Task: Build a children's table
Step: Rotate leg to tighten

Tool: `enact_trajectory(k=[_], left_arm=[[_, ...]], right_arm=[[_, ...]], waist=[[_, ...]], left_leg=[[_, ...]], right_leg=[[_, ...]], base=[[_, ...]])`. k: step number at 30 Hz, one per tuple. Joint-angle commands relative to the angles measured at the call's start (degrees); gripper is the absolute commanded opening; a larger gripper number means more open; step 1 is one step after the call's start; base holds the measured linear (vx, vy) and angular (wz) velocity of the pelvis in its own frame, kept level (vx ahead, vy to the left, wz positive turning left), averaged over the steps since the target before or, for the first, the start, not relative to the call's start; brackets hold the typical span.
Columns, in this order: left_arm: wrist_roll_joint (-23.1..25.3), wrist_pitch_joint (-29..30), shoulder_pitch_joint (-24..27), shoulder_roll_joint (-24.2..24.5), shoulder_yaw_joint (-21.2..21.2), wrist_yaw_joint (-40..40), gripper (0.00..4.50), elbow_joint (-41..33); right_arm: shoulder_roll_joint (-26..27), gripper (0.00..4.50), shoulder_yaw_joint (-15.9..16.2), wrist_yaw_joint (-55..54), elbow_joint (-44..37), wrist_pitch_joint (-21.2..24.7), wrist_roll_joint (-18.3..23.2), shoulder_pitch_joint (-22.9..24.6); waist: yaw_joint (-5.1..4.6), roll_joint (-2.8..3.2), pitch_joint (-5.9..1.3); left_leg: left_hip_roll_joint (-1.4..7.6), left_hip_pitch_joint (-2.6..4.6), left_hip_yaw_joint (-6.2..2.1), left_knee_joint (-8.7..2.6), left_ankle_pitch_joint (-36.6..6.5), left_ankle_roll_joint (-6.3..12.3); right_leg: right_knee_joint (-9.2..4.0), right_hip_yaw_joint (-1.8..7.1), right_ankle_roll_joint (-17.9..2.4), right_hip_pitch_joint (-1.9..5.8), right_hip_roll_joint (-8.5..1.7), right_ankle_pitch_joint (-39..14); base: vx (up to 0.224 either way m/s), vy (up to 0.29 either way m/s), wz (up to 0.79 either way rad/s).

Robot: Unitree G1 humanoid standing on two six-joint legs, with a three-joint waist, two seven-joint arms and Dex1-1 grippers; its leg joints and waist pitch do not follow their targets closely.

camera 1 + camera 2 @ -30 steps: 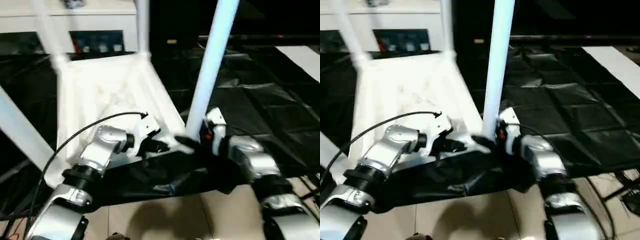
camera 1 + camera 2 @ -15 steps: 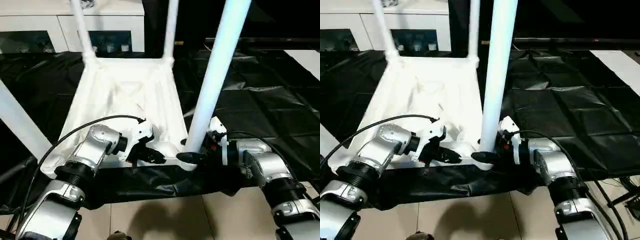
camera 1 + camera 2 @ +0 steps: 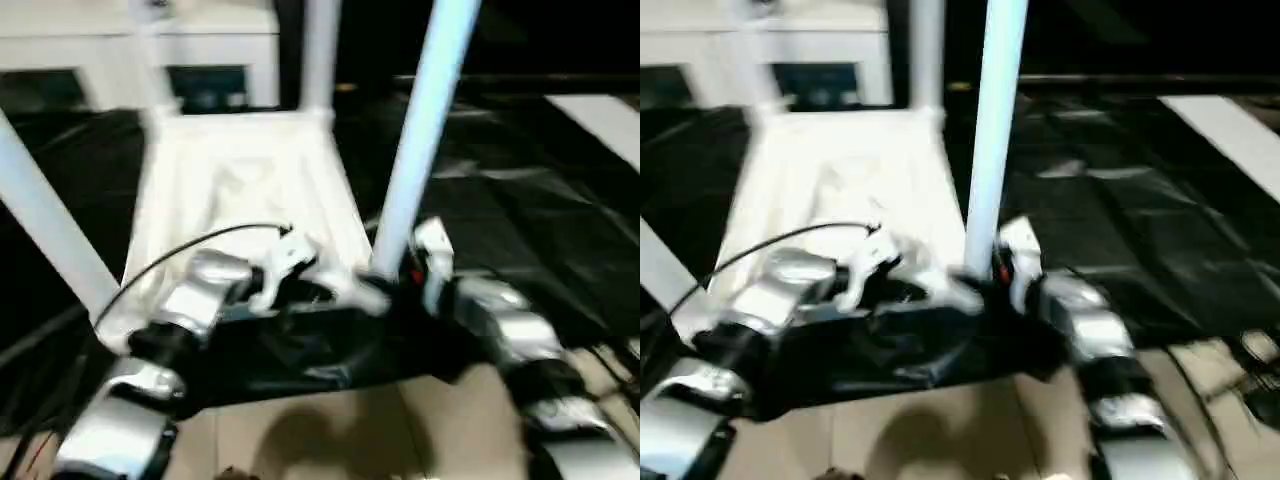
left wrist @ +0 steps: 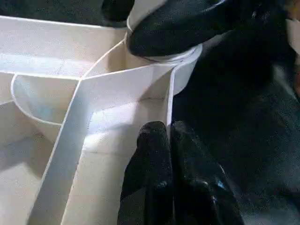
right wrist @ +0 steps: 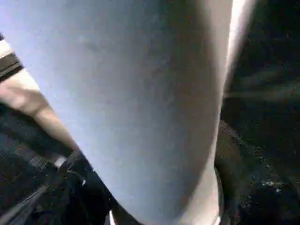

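The table [image 3: 240,190] lies upside down on a black sheet [image 3: 520,200] at the middle of the head view, its white ribbed underside facing up; the underside shows thin walls meeting at angles and a curved web near the round corner socket [image 4: 180,58]. Four white tapered legs stand up from its corners: one at 9 o'clock [image 3: 50,230], two at 12 o'clock [image 3: 320,50] beside each other, and the nearest one [image 3: 415,150] rising at about 1 o'clock from the socket by the grippers. The sheet is glossy, creased, and covers the floor out to 3 o'clock; pale tiles [image 3: 330,440] show at 6 o'clock. A white cabinet [image 3: 200,40] with dark glass doors stands at 11 o'clock. The left gripper [image 4: 169,136] has its black fingers pinching a thin edge wall of the underside. The right gripper [image 3: 385,290] sits at the nearest leg's base; whether it grips is too blurred to tell.
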Motion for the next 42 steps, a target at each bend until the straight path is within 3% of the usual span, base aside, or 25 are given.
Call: enact_trajectory(k=[1, 2, 5, 8, 11, 14, 19, 20, 24, 29, 31, 32, 34, 37, 42], left_arm=[[-2.3, 0.4, -1.2, -4.3, 1.8, 4.8, 0.00, -3.1], [-2.0, 0.8, -1.0, -5.3, 1.7, 6.3, 0.00, -3.5], [-1.8, 1.1, -0.7, -6.4, 1.4, 7.9, 0.00, -4.0], [-1.7, 1.6, 0.2, -7.0, 0.4, 8.1, 0.00, -5.5], [-1.7, 1.1, 0.2, -6.0, 0.3, 6.7, 0.00, -5.5], [-2.0, 0.0, 0.2, -3.9, 0.1, 3.6, 0.00, -5.3], [-2.4, -0.8, 0.8, -1.2, -1.0, -1.5, 0.00, -5.8], [-2.4, -0.9, 0.8, -1.0, -1.0, -1.9, 0.00, -5.7], [-3.2, -1.4, 0.5, 1.2, -1.5, -7.7, 0.00, -5.3], [-3.7, -2.9, -0.2, 3.4, -2.3, -13.8, 0.00, -3.9], [-3.7, -3.6, -0.3, 3.8, -2.5, -15.0, 0.00, -3.5], [-3.6, -4.1, -0.4, 4.0, -2.6, -15.5, 0.00, -3.2], [-3.2, -5.5, -0.9, 4.8, -3.2, -17.1, 0.00, -1.9], [-3.0, -5.9, -1.3, 5.3, -3.4, -17.8, 0.00, -1.0], [-2.7, -6.8, -1.6, 5.4, -3.2, -18.3, 0.00, 0.2]], right_arm=[[4.7, 2.61, 0.1, -7.1, 5.0, 1.2, 0.6, -1.2], [5.9, 2.61, -0.4, -9.3, 6.2, 1.3, 0.8, -1.8], [7.4, 2.61, -0.8, -11.0, 7.4, 1.0, 0.3, -2.6], [8.3, 3.31, 1.1, -7.2, 7.5, -1.0, -0.9, -2.8], [7.7, 3.51, 0.2, -4.4, 7.0, -0.6, 0.5, -3.0], [4.6, 3.79, 2.0, 1.0, 4.8, -0.9, 0.2, -2.4], [0.1, 3.79, 4.6, 11.0, 1.2, -0.3, 0.4, -0.4], [-0.3, 3.79, 4.8, 12.0, 0.8, -0.2, 0.5, -0.2], [-4.9, 3.79, 8.2, 23.6, -2.9, 0.9, 0.6, 2.1], [-8.8, 3.79, 11.7, 31.1, -4.9, 1.0, -0.7, 3.3], [-9.0, 3.79, 11.9, 31.6, -5.3, 1.1, -0.8, 3.3], [-9.1, 3.79, 12.0, 31.8, -5.5, 1.2, -0.7, 3.4], [-9.2, 3.79, 12.4, 32.8, -6.7, 2.2, -0.2, 3.6], [-9.0, 3.43, 12.5, 33.4, -7.4, 3.2, 0.0, 3.9], [-9.1, 3.05, 13.0, 34.2, -8.2, 3.8, 0.4, 4.4]], waist=[[-0.09, -0.09, -3.71], [-0.23, -0.34, -3.77], [-0.30, -0.14, -3.86], [-0.12, -0.01, -3.99], [-0.18, -0.07, -3.85], [-0.16, -0.17, -3.76], [0.14, -0.20, -3.81], [0.25, -0.71, -3.85], [1.15, -0.51, -3.77], [1.94, -0.49, -3.64], [2.08, -0.54, -3.64], [2.03, -0.88, -3.63], [2.21, -0.69, -3.63], [2.33, -0.41, -3.64], [2.92, -0.61, -3.69]], left_leg=[[0.03, 0.95, -0.33, -3.54, -16.0, -0.12], [-0.03, 0.72, -0.32, -3.50, -15.0, 0.19], [-0.03, 0.81, -0.24, -3.33, -14.0, 1.02], [0.05, 0.82, -0.08, -3.17, -12.7, 2.48], [0.00, 0.85, -0.04, -3.21, -13.6, 2.89], [0.05, 0.94, -0.08, -3.25, -14.9, 2.65], [0.19, 0.96, -0.02, -3.18, -13.8, 3.15], [0.22, 0.88, 0.03, -3.13, -13.3, 3.52], [0.42, 0.90, 0.22, -2.99, -12.3, 4.51], [0.53, 1.24, 0.27, -3.09, -13.7, 3.48], [0.51, 1.16, 0.16, -3.20, -13.8, 2.96], [0.49, 1.13, 0.21, -3.19, -13.8, 3.02], [0.48, 1.11, 0.12, -3.26, -13.7, 2.88], [0.57, 1.24, 0.07, -3.36, -14.1, 2.34], [0.56, 1.30, 0.15, -3.32, -14.0, 2.04]], right_leg=[[-4.71, 1.31, -11.6, 2.30, -1.84, -14.0], [-4.57, 1.24, -11.7, 2.51, -1.79, -13.1], [-4.46, 1.22, -12.2, 2.54, -1.74, -11.4], [-4.17, 1.23, -13.3, 2.67, -1.65, -7.3], [-4.33, 1.23, -13.3, 2.70, -1.62, -8.2], [-4.61, 1.23, -12.8, 2.63, -1.69, -11.1], [-4.35, 1.31, -13.3, 2.65, -1.69, -9.1], [-4.27, 1.30, -13.3, 2.75, -1.67, -8.3], [-3.98, 1.23, -13.8, 2.76, -1.61, -7.2], [-4.21, 1.28, -13.7, 2.43, -1.80, -10.1], [-4.19, 1.27, -13.3, 2.45, -1.83, -10.7], [-4.23, 1.28, -13.2, 2.42, -1.80, -10.8], [-4.19, 1.27, -12.9, 2.45, -1.83, -11.3], [-4.17, 1.30, -12.9, 2.32, -1.89, -11.2], [-4.15, 1.36, -12.9, 2.32, -1.92, -10.7]], base=[[0.000, 0.000, 0.00], [0.000, 0.000, 0.00], [0.000, 0.000, 0.00], [0.000, 0.000, 0.00], [0.000, 0.000, 0.00], [0.000, 0.000, 0.00], [0.000, 0.000, 0.00], [0.000, 0.000, 0.00], [0.000, 0.000, 0.00], [0.000, 0.000, 0.00], [0.000, 0.000, 0.00], [0.000, 0.000, 0.00], [0.000, 0.000, 0.00], [0.000, 0.000, 0.00], [0.000, 0.000, 0.00]])
